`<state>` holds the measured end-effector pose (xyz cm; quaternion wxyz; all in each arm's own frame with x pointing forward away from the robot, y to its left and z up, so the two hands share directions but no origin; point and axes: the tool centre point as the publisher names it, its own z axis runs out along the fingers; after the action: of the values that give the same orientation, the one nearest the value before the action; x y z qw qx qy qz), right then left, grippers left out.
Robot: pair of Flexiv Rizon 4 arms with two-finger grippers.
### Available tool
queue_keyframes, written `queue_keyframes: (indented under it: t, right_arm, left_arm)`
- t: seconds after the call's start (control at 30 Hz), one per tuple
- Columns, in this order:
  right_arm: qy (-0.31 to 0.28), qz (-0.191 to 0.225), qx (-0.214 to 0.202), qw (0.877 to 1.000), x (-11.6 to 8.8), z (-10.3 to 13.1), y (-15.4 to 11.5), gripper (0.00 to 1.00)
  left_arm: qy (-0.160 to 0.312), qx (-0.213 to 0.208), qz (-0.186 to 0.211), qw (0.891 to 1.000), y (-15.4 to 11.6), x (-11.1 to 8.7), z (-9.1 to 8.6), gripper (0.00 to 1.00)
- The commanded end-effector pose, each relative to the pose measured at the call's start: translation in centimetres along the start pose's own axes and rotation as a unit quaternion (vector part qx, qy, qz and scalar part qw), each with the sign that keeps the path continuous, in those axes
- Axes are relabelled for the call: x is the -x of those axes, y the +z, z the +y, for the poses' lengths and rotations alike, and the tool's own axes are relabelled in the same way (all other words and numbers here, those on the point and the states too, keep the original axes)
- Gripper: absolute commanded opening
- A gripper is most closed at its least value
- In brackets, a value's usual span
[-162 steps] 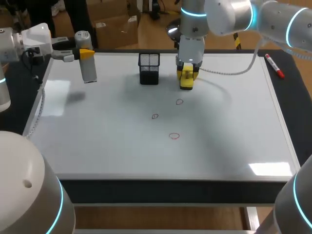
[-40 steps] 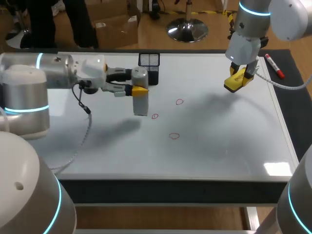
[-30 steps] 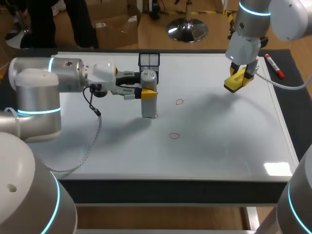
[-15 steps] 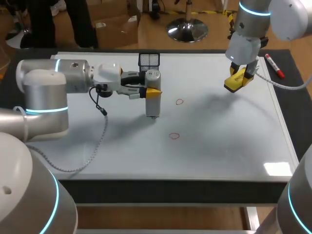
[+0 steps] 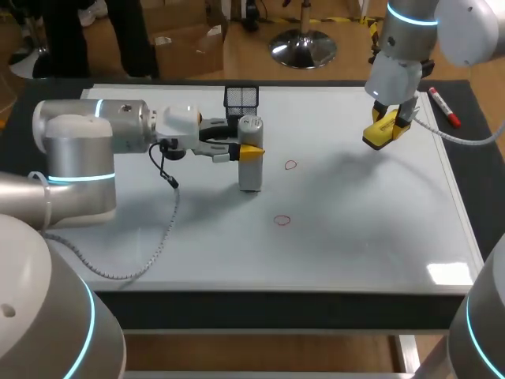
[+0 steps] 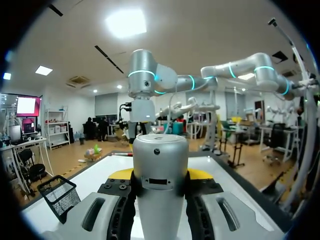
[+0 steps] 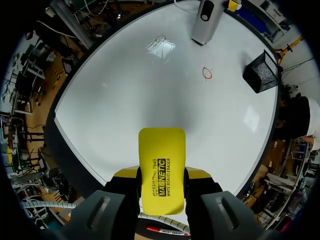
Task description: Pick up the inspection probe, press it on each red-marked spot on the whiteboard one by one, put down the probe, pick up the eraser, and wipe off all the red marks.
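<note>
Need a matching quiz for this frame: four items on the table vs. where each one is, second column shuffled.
Items
1. inspection probe
2. eraser
3. black mesh holder
4. red marker

Places
A. lying beside the whiteboard, off its right edge
B. held in the right gripper, over the whiteboard
C. standing free at the whiteboard's far edge
D. upright, clamped in the left gripper

Pairs: 1-D, 2-B, 3-C, 4-A
</note>
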<state>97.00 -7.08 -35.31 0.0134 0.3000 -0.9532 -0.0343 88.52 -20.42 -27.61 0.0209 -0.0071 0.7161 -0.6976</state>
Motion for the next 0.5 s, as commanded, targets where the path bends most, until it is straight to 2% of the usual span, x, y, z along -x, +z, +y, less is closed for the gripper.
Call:
queue_keyframes:
  t: [0.03,0.5]
  right_arm:
    - [-0.001,0.001,-0.001,1.0,0.02,-0.06,-0.06,0.0]
    - [-0.001,0.001,-0.001,1.0,0.02,-0.06,-0.06,0.0]
  left_arm:
    - [0.0,-0.002,0.0,1.0,-0.12,0.0,0.19,0.0]
    - [-0.001,0.001,-0.006,1.0,-0.35,-0.02,0.62,0.0]
